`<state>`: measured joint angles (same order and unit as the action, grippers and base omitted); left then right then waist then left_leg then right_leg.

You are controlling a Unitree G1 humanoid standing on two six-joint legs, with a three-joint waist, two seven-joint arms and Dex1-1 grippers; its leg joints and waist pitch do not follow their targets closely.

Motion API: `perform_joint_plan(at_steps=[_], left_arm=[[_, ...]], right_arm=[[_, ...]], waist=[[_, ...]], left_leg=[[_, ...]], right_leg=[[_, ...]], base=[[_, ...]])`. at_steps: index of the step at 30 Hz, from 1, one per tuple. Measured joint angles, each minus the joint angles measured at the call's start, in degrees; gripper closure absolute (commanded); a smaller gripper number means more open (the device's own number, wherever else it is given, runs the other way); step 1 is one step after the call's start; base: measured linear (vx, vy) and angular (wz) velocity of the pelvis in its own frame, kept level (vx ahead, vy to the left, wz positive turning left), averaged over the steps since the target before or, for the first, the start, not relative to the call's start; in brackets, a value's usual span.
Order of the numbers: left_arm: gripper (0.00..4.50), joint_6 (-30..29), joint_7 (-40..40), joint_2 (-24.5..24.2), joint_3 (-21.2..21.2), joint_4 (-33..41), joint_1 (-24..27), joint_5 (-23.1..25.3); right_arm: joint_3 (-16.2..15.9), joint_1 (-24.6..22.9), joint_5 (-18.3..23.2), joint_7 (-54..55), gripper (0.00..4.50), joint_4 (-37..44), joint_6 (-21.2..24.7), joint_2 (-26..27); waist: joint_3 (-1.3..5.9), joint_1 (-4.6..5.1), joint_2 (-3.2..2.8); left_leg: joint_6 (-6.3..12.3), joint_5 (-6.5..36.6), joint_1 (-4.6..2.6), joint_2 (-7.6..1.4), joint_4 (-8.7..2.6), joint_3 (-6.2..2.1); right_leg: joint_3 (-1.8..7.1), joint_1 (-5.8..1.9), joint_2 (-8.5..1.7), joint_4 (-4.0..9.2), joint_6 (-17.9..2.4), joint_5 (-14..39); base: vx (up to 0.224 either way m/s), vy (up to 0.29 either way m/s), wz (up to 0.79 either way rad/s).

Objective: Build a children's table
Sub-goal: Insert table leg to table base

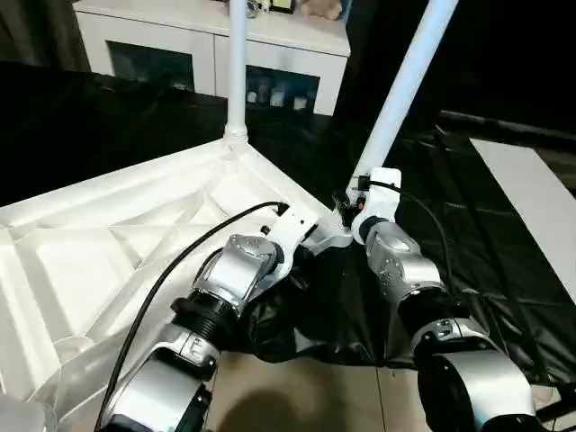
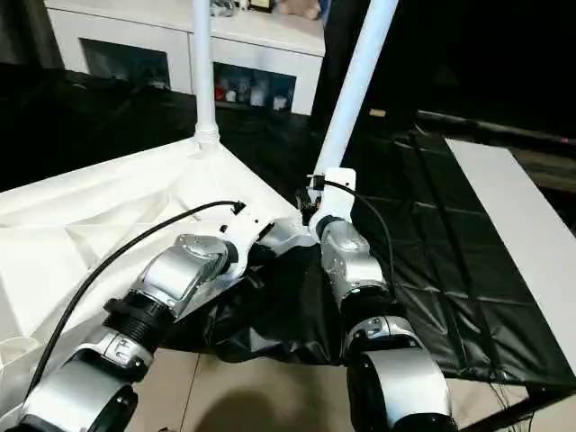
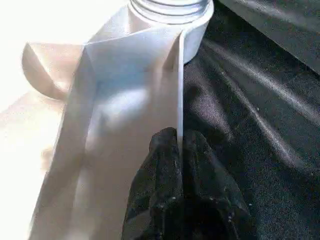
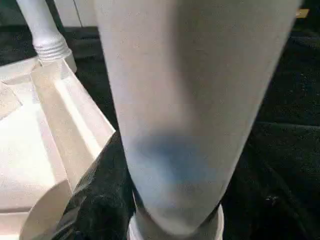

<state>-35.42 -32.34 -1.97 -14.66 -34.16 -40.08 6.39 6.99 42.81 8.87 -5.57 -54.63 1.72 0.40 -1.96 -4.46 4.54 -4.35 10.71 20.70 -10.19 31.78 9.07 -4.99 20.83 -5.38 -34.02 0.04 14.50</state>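
2 silver forearms reach forward from the near edge over tan floor and crumpled black plastic sheeting (image 1: 468, 261). Left gripper (image 3: 179, 150) has its black fingers pinched together on the thin rim of the white tabletop (image 1: 108, 243), close by a round corner socket (image 3: 170, 15). Tabletop lies upside down, ribbed underside up, on the robot's left, partly on the sheeting. Right gripper (image 1: 346, 202) is at the base of a tilted white leg (image 1: 405, 81) beside the tabletop's near corner; fingers hidden behind the wrist housing, can't tell if they're clamped on the leg or apart. In the right wrist view that leg looms close, its lower end at a socket. Farther back, 1 leg (image 1: 237, 63) stands upright, its threaded end seated in the far corner socket. White board (image 2: 522, 225) lies flat on the sheeting at right. Beyond, white cabinet (image 1: 207, 45) with dark glass doors, small items behind the glass and on top. No readable writing or labels anywhere.
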Motion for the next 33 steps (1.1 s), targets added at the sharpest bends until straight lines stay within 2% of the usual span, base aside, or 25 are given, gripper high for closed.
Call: perform_joint_plan(at_steps=[7,9,11,14,17,25,33], left_arm=[[4.5,1.54,-0.59,-1.55,0.43,-0.11,-0.96,-0.08],[4.5,1.84,-0.72,-1.7,0.77,-0.11,-1.12,-0.07],[4.5,2.24,-1.3,-1.97,0.75,-0.1,-1.23,-0.06],[4.5,3.01,-1.61,-2.55,0.82,-0.11,-1.51,-0.03],[4.5,3.27,-1.62,-2.68,0.98,-0.11,-1.74,-0.03],[4.5,3.63,-1.83,-2.82,0.96,-0.12,-1.82,-0.02],[4.5,3.99,-2.06,-3.05,0.79,-0.14,-1.82,-0.02]], right_arm=[[0.43,-1.56,0.72,-6.34,1.4,-0.44,-1.88,-0.08],[0.43,-1.74,0.77,-7.58,1.4,-0.02,-2.32,-0.13],[0.42,-2.52,0.82,-9.38,1.02,1.26,-2.43,-0.53],[0.01,-3.67,0.82,-12.53,0.92,3.03,-2.66,-0.94],[-0.16,-4.21,0.77,-14.09,0.58,3.62,-3.13,-1.28],[-0.63,-4.99,0.46,-16.07,0.58,4.78,-3.14,-1.78],[-0.63,-4.98,0.26,-16.17,0.58,4.89,-3.15,-1.8]], waist=[[-0.41,-0.12,-0.07],[-0.43,-0.34,-0.11],[-0.44,-0.61,-0.12],[-0.52,-0.65,-0.38],[-0.54,-0.63,-0.42],[-0.55,-0.63,-0.39],[-0.56,-0.64,-0.38]], left_leg=[[0.01,-0.01,0.37,-0.2,0.02,0.7],[0.01,-0.02,0.48,-0.25,-0.08,0.76],[0.0,-0.04,0.48,-0.48,-0.13,0.91],[0.08,-0.9,0.47,-0.82,-0.3,1.02],[0.12,-1.0,0.5,-0.84,-0.33,1.13],[0.25,-1.07,0.43,-0.83,-0.24,1.72],[0.26,-1.07,0.44,-0.85,-0.24,1.85]], right_leg=[[0.45,0.75,0.0,0.05,0.23,-2.45],[0.44,1.03,0.02,-0.08,0.22,-2.57],[0.43,1.06,0.13,-0.11,0.21,-2.78],[0.35,1.12,0.35,-0.21,-0.14,-3.01],[0.39,1.16,0.36,-0.1,-0.1,-2.94],[0.92,1.27,0.34,-0.04,-0.08,-2.91],[0.99,1.36,0.34,-0.1,-0.08,-2.91]], base=[[0.0,0.0,0.0],[0.0,0.0,0.0],[0.0,0.0,0.0],[0.0,0.0,0.0],[0.0,0.0,0.0],[0.0,0.0,0.0],[0.0,0.0,0.0]])
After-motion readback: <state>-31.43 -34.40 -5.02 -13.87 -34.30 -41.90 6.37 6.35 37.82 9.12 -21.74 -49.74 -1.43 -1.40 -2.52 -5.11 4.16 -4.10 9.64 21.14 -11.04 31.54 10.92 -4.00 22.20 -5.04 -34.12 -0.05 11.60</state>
